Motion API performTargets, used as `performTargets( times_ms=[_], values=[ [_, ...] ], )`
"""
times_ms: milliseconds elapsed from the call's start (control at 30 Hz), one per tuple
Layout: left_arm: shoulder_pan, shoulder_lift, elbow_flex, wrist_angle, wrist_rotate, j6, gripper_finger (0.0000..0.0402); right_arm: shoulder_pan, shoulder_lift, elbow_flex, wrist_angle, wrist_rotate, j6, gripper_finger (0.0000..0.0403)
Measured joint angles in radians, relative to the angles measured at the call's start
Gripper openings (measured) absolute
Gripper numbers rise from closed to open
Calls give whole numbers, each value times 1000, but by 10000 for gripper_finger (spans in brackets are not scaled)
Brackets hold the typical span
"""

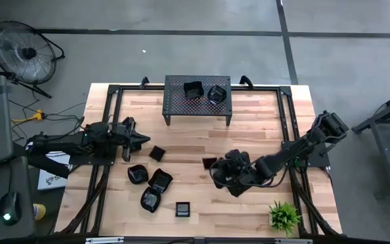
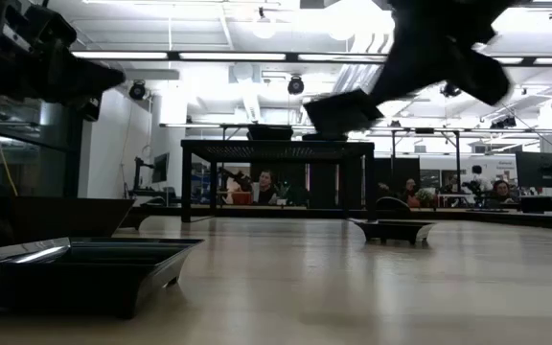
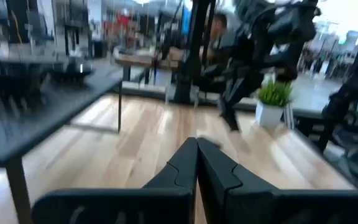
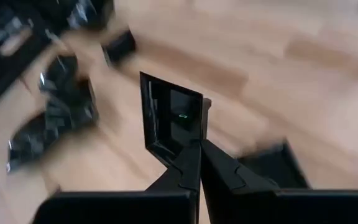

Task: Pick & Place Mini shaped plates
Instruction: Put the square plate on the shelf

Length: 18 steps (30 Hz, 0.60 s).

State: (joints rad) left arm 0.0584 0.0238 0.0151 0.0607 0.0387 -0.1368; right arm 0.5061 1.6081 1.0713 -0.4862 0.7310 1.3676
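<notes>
A: High view first. Where was the right gripper (image 1: 212, 165)?

B: Mid-table, right of centre, clenched on a small square plate (image 1: 209, 163) that poked out at its tip on the side toward the table's middle. The perforated stand (image 1: 197, 99) sat at the far edge, up and a bit left of it, with two plates (image 1: 204, 91) already on top. I'd judge the stand was the drop spot, so the coming move ran from the pincer toward the far side.

A: Left arm?

B: The left gripper (image 1: 145, 139) was at the left side, pinched shut on nothing. Loose plates (image 1: 152, 188) lay on the wood below it, nearer the left arm than the right.

A: Low view?

B: The held plate hung in the air under the right arm, clearly tilted, a little above the stand's deck and nearer the camera. Another plate rested on the table right of the stand, a big one in the foreground left. People sat in the room behind.

A: Left wrist?

B: Fingers met at a point, empty; the stand's edge off to one side, the right arm and a potted plant (image 3: 273, 102) beyond.

A: Right wrist?

B: Fingers clamped on the plate's rim at one edge; the plate stood edge-up ahead of them, its long side running away from the fingertips. Other plates were blurred on the wood beyond.
</notes>
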Motion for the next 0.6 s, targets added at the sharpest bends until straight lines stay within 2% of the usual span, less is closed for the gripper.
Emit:
performTargets(
  times_ms=[167,267,433,600],
  values=[
    [0,0,0,113,-21,13,4,-68,0,41,91,86,-177,0],
    [0,0,0,123,-23,41,21,-124,0,56,190,82,-305,0],
    [0,0,1,124,-24,107,107,-210,0,57,356,-5,-438,0],
    [0,21,39,115,-33,198,197,-254,0,57,408,-49,-484,0]
  ],
)
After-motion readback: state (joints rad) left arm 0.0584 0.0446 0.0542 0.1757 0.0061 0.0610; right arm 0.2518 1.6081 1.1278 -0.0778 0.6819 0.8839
